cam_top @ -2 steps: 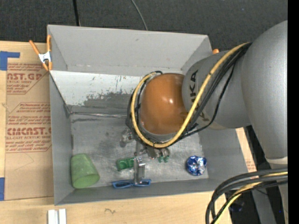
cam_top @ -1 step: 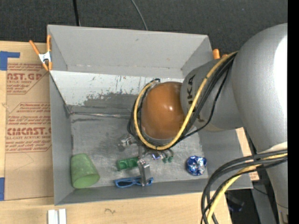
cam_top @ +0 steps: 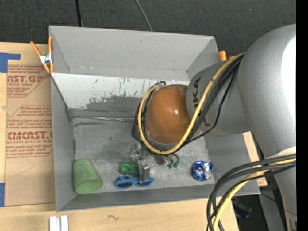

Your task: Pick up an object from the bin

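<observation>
**Pincer down low, right by a blue loop**

The pincer (cam_top: 143,175) is low in the bin (cam_top: 96,124), near the front wall. Its tip sits on or just above a flat blue loop (cam_top: 125,182) that lies on the bin floor. I cannot tell if it touches the loop. I also cannot tell if the pincer is open or closed, because its tip is small and dark against the things under it.

Just beside the pincer, to the left, lies a small green piece (cam_top: 127,167). A tiny dark green bit (cam_top: 172,164) is near it on the other side. Farther off, a light green cup (cam_top: 86,176) lies on its side in the front left corner. A shiny blue and white ball (cam_top: 201,171) is well apart, on the right.

I think this is the grabbing step. The thing to pick looks like the blue loop or the green piece. Next, the pincer should close on just one of them and then lift straight up. The two lie close together, so it could pinch both, or slip off the flat loop.
</observation>
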Available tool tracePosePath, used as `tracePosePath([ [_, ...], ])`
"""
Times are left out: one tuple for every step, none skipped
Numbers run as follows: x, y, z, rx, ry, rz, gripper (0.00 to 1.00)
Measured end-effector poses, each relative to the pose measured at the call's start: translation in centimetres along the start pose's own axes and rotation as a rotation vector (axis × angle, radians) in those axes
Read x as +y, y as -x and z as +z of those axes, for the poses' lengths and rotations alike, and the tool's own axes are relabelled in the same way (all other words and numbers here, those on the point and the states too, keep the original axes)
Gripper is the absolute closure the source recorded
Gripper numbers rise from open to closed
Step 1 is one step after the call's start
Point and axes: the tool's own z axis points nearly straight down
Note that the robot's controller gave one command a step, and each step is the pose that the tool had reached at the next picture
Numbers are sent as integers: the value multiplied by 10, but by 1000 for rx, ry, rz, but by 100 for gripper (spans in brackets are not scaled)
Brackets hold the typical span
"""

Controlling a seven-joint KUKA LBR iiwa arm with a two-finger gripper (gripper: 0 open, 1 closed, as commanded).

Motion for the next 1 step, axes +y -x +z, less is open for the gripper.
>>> tracePosePath([
  [8,-2,-150,-6,-3,-191,100],
])
